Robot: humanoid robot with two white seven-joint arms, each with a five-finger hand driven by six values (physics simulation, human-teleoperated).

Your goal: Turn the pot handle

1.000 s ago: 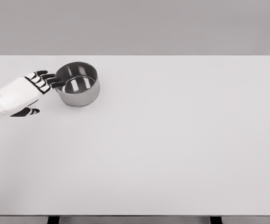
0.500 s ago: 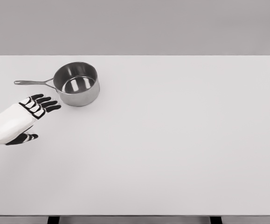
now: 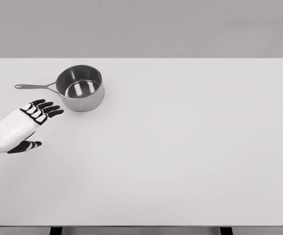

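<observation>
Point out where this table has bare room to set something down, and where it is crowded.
Everything right of the pot is bare table, out to the far, right and near edges. The near-left stretch in front of the left hand is free too. Only the far-left corner is crowded: pot, its handle pointing left, the hand just in front.

Pot (image 3: 80, 88) shiny polished metal, thin metal handle (image 3: 33, 86). Table (image 3: 180, 147) matt white, smooth. Left hand (image 3: 21, 126) glossy white shell, probably plastic, black fingers.
</observation>
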